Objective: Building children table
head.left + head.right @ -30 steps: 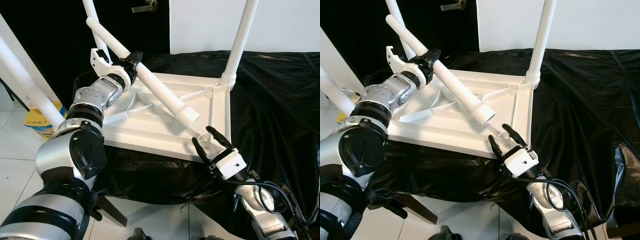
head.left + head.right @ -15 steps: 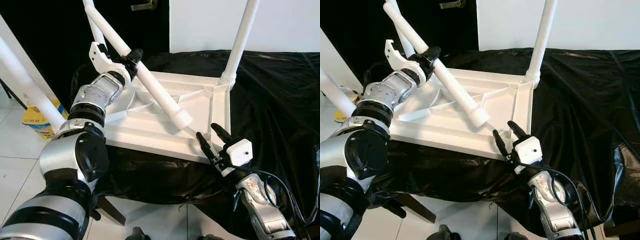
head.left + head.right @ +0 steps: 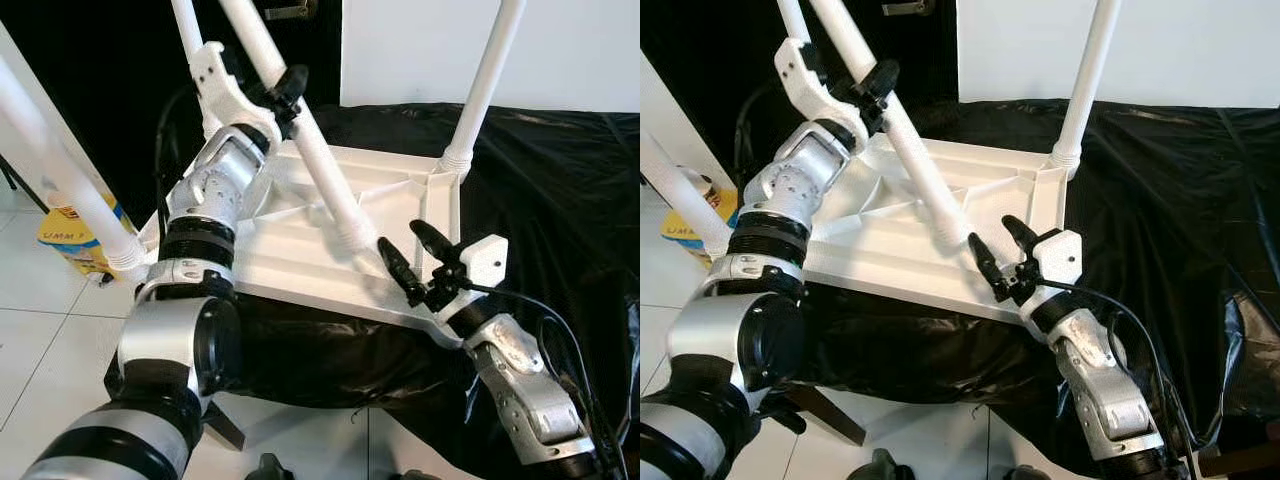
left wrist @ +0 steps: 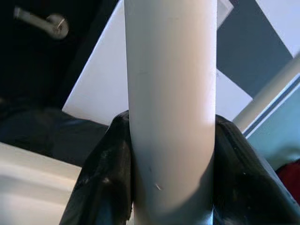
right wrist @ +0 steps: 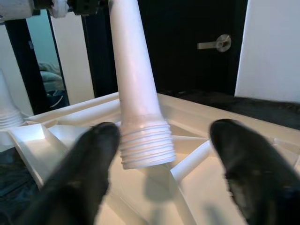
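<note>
The white children's table top (image 3: 300, 285) lies upside down on a black cloth. Upright legs stand at its far right corner (image 3: 485, 85), its far left (image 3: 188, 30) and its near left (image 3: 60, 160). My left gripper (image 3: 283, 92) is shut on a loose white leg (image 3: 320, 165), held steeply, threaded end (image 5: 145, 147) low over the table's near right part. In the left wrist view the leg (image 4: 171, 117) sits between the black fingers (image 4: 103, 178). My right gripper (image 3: 412, 255) stands open just beside the threaded end, not touching it.
The black cloth (image 3: 560, 200) spreads to the right and hangs over the front. A yellow package (image 3: 58, 228) lies on the white tiled floor at the left. Behind are a dark door with a handle (image 3: 290, 10) and a white wall.
My left arm has tipped the loose leg steeper and brought its threaded end down and slightly to the left. My right gripper has risen and closed in on that end, still open.
</note>
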Available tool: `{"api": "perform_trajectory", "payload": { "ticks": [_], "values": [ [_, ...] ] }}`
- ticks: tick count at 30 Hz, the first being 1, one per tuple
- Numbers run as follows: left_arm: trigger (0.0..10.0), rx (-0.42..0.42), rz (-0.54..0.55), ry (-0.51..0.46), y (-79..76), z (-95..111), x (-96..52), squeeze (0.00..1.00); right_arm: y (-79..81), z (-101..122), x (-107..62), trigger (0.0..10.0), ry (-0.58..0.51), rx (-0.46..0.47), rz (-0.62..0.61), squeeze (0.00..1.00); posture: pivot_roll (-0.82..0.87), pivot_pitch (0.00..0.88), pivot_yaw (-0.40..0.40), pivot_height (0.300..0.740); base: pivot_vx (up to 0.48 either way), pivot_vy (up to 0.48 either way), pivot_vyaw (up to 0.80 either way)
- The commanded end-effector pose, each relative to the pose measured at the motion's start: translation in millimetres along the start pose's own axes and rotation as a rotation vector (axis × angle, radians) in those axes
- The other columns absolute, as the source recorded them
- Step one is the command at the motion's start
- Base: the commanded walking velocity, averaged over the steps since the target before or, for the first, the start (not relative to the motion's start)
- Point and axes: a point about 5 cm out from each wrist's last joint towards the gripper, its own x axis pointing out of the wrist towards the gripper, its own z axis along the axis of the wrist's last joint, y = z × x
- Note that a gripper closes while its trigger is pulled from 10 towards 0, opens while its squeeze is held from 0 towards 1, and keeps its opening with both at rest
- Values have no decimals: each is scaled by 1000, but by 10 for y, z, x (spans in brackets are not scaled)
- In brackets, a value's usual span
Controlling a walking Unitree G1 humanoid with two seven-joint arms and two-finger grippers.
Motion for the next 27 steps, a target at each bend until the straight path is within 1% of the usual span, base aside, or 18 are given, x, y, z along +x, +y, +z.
{"api": "perform_trajectory", "payload": {
  "ticks": [1, 2, 3, 4, 6, 9, 10, 11, 12, 13, 14, 15, 16, 19, 20, 22, 24, 27],
  "values": [
    [10000, 75, -204, -1, -216, -31, 4, 0, -11, 73, 38, 10000, 0, 2, 26, 1000, -103, 3, -5, 740, 0, 0, 0],
    [10000, 75, -204, -1, -216, -31, 4, 0, -11, 73, 38, 10000, 0, 2, 26, 1000, -103, 3, -5, 740, 0, 0, 0],
    [10000, 134, -250, 1, -371, -90, 2, 0, -30, 93, 96, 10000, 26, -29, 14, 1000, -101, 0, -8, 740, 0, 0, 0],
    [10000, 134, -250, 1, -371, -90, 2, 0, -30, 93, 96, 10000, 26, -29, 14, 1000, -101, 0, -8, 740, 0, 0, 0],
    [10000, 179, -279, 3, -482, -143, -12, 0, -30, 116, 144, 10000, 39, -23, 10, 1000, -101, 0, -9, 740, 0, 0, 0],
    [10000, 190, -285, 3, -514, -159, -19, 0, -26, 125, 157, 10000, 42, -18, 11, 1000, -101, 0, -9, 740, 0, 0, 0],
    [10000, 219, -303, 8, -574, -190, -31, 0, -26, 126, 186, 10000, 60, -19, 4, 1000, -99, 0, -11, 740, 0, 0, 0],
    [10000, 219, -303, 8, -574, -190, -31, 0, -26, 126, 186, 10000, 60, -19, 4, 1000, -99, 0, -11, 740, 0, 0, 0],
    [10000, 243, -323, 12, -640, -221, -42, 0, -26, 122, 215, 10000, 78, -16, -5, 1000, -97, 0, -13, 740, 0, 0, 0],
    [10000, 243, -323, 12, -640, -221, -42, 0, -26, 122, 215, 10000, 78, -16, -5, 1000, -97, 0, -13, 740, 0, 0, 0],
    [10000, 268, -341, 13, -719, -254, -60, 0, -21, 122, 247, 10000, 104, -31, -7, 1000, -95, 0, -14, 740, 0, 0, 0],
    [10000, 287, -363, 16, -802, -295, -78, 0, -23, 110, 281, 10000, 135, -39, -17, 424, -94, 0, -15, 740, 0, 0, 0],
    [10000, 297, -375, 17, -851, -319, -90, 0, -24, 103, 301, 10000, 153, -44, -24, 424, -94, 0, -15, 740, 0, 0, 0],
    [10000, 303, -380, 17, -879, -333, -103, 0, -26, 102, 312, 10000, 167, -45, -27, 424, -94, 0, -15, 740, 0, 0, 0],
    [10000, 308, -386, 18, -928, -364, -116, 0, -34, 98, 341, 10000, 176, -51, -39, 0, -91, 0, -16, 740, 0, 0, 0],
    [10000, 329, -411, 18, -1053, -433, -146, 0, -38, 90, 406, 10000, 189, -59, -55, 0, -89, 0, -18, 740, 0, 0, 0],
    [10000, 329, -411, 18, -1053, -433, -146, 0, -38, 90, 406, 10000, 189, -59, -55, 0, -89, 0, -18, 740, 0, 0, 0],
    [10000, 350, -441, 15, -1208, -499, -193, 0, -33, 89, 460, 10000, 215, -67, -65, 0, -86, 0, -23, 740, 0, 0, 0]
  ]
}}
